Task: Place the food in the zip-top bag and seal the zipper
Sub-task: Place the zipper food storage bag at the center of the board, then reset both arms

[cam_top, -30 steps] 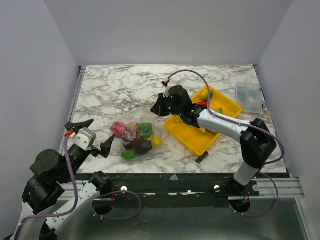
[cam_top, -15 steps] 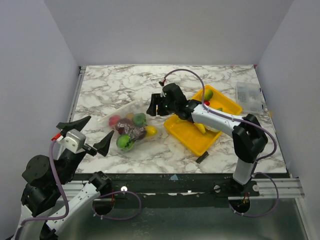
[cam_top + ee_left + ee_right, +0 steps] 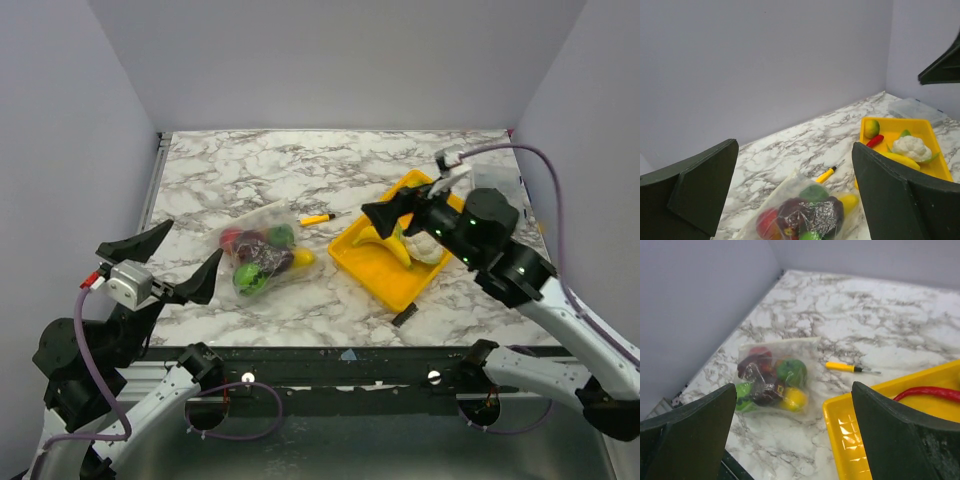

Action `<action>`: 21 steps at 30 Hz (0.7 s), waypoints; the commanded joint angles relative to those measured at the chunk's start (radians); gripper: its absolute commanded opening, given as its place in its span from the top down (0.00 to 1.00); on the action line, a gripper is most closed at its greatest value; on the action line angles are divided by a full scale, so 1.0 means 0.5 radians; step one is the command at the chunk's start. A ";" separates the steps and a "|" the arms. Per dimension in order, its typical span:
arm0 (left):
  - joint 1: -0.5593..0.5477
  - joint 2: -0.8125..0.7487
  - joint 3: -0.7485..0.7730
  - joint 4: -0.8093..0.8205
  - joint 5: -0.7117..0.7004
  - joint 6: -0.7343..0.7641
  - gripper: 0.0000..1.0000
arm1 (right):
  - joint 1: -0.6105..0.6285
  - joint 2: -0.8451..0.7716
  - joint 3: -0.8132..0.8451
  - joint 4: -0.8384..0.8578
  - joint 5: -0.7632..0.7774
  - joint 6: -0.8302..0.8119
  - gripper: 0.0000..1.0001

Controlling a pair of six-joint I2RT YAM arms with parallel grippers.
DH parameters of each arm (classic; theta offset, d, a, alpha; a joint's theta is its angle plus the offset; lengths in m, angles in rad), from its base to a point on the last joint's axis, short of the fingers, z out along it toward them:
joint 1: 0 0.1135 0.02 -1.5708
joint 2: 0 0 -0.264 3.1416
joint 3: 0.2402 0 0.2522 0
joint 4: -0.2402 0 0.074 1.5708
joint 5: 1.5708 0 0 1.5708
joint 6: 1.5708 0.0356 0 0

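Two grippers, both spread wide, holding and touching nothing. Left gripper (image 3: 165,262) hangs over the left side of the table. The zip-top bag (image 3: 262,250) lies flat just ahead of it, with red, green, purple and yellow food (image 3: 771,380) inside. The zipper is too faint to judge. Right gripper (image 3: 412,205) hovers over the yellow tray (image 3: 385,285), which holds a banana (image 3: 900,159), a cauliflower (image 3: 910,146) and a red pepper (image 3: 875,141).
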 commanded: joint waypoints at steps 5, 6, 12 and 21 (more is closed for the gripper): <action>-0.003 -0.036 0.023 0.295 -0.174 0.008 0.01 | 0.008 -0.625 -0.074 -0.239 0.414 -0.144 0.00; -0.002 -0.042 0.027 0.324 -0.194 0.010 0.01 | 0.007 -0.671 -0.065 -0.264 0.457 -0.130 0.00; -0.003 -0.072 0.068 0.425 -0.262 0.047 0.01 | 0.007 -0.867 -0.046 -0.307 0.509 -0.040 0.00; -0.002 -0.077 0.083 0.413 -0.262 0.022 0.01 | 0.005 -1.101 -0.192 -0.100 0.517 -0.037 0.00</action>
